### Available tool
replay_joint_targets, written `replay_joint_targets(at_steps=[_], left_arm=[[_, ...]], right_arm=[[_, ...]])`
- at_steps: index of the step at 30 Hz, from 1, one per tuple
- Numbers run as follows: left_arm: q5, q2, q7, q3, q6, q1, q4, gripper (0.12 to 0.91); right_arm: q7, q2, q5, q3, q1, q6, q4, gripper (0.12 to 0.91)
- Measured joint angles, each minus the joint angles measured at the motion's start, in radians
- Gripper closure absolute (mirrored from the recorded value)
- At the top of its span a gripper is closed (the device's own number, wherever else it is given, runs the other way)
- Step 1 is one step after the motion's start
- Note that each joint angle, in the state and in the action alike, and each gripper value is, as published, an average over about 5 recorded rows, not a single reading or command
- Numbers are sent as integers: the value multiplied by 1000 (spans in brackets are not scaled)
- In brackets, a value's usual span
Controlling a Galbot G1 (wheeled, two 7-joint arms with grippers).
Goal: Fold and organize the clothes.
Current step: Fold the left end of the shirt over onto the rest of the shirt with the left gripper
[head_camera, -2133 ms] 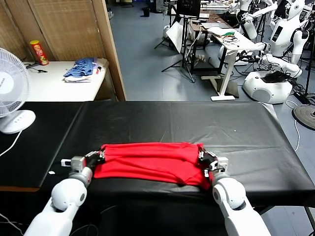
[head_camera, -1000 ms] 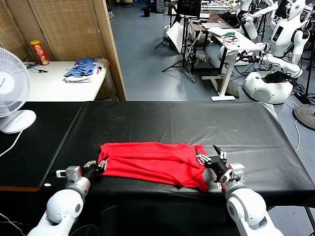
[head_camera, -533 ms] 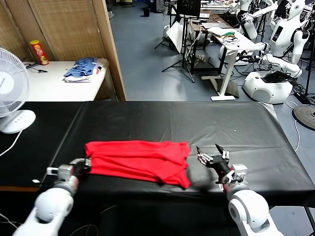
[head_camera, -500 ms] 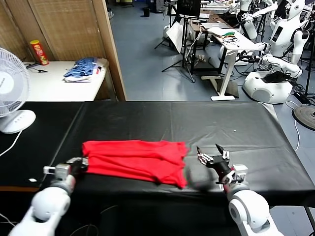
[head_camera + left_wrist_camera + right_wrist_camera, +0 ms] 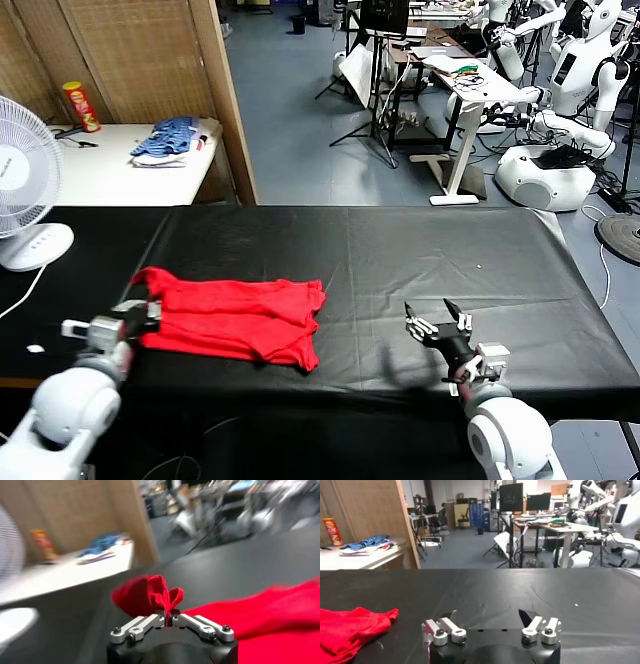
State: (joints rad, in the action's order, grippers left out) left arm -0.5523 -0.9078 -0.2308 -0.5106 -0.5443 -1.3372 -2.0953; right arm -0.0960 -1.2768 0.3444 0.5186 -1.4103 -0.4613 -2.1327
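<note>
Head view: red T-shirt [image 5: 232, 316] lies crosswise on the tabletop [image 5: 400, 250], its end pinched in the left tool [image 5: 138, 312]; right tool [image 5: 437, 322] well apart.
Left wrist view: left tool [image 5: 168, 621] clamped on bunched T-shirt [image 5: 155, 593].
Right wrist view: right tool [image 5: 492, 626] gapes wide, holding nothing; T-shirt [image 5: 350, 625] far off toward the left tool.

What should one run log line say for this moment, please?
left gripper: shut on red T-shirt, at its left edge | right gripper: open, holding nothing, apart from shirt | shirt: bunched on black table
</note>
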Motion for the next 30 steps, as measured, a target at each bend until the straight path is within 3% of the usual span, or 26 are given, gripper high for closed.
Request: replay_joint_targets(at_steps=[4, 10, 21, 24, 30], left_arm=[[-85, -80, -29, 105, -28, 51, -46, 874], [-102, -189, -32, 228, -37, 126, -32, 874], [-50, -289, -19, 294, -29, 154, 49, 870], [-78, -308, -15, 296, -22, 148, 50, 793], [-201, -344, -14, 274, 2, 116, 22, 472]], right_arm=[[0, -14, -13, 15, -24, 0, -13, 227], [-2, -26, -17, 30, -48, 0, -22, 227], [2, -18, -16, 20, -35, -2, -5, 227], [7, -11, -13, 7, -20, -3, 10, 227], [40, 10, 12, -38, 28, -1, 49, 227]])
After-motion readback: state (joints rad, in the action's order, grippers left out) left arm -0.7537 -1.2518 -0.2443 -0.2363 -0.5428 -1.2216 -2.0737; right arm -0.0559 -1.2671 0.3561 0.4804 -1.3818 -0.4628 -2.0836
